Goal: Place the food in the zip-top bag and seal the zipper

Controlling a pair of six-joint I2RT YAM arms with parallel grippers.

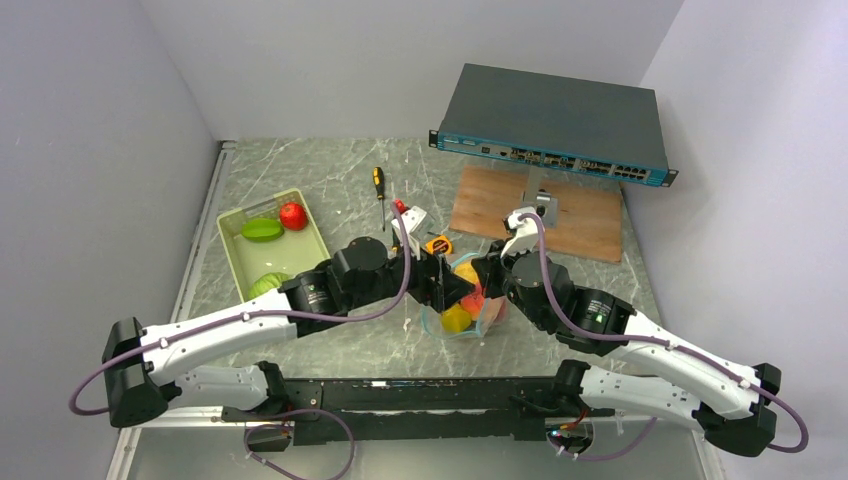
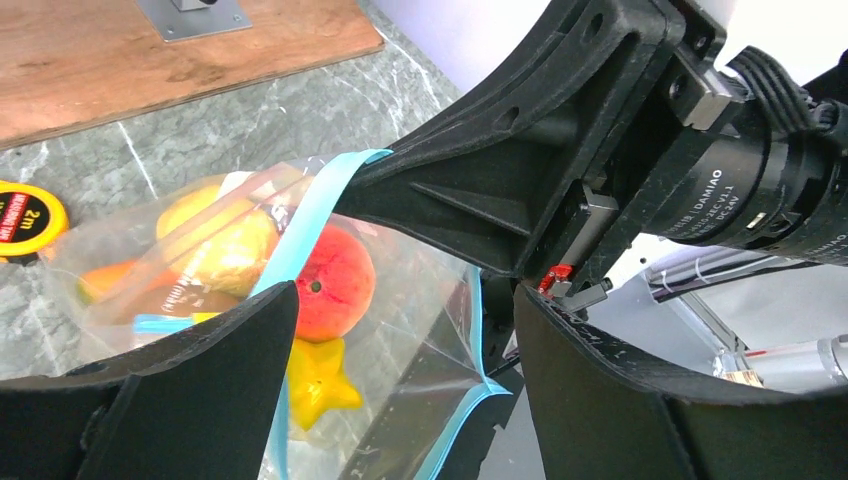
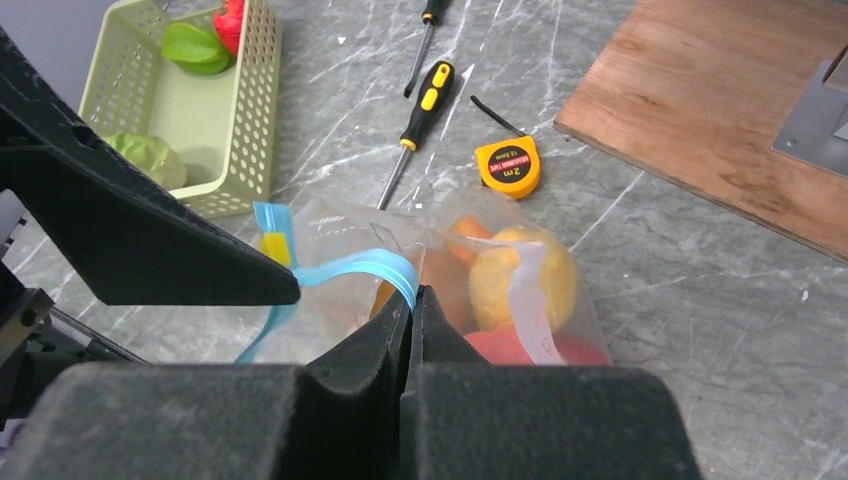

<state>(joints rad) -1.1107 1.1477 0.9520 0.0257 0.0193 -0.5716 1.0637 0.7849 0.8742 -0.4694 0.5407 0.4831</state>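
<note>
The clear zip-top bag (image 1: 462, 318) lies at the table's middle front, its mouth held up and partly open. It holds a red fruit (image 2: 335, 280), a yellow star fruit (image 2: 315, 385) and a yellow-orange fruit (image 3: 520, 275). My right gripper (image 3: 410, 295) is shut on the teal-blue zipper (image 3: 350, 268) at the top of the mouth. My left gripper (image 2: 405, 295) is open, its fingers (image 2: 200, 390) wide apart on either side of the mouth, one fingertip against the zipper (image 2: 310, 225). The two grippers face each other over the bag, left (image 1: 452, 286) and right (image 1: 480, 272).
A pale green tray (image 1: 238, 265) at the left holds a green starfruit (image 1: 262, 229), a red fruit (image 1: 293, 215) and a green leafy fruit (image 1: 268, 284). A tape measure (image 3: 508, 165) and screwdrivers (image 3: 420, 110) lie behind the bag. A wooden board (image 1: 575, 215) and a network switch (image 1: 555, 125) stand at the back right.
</note>
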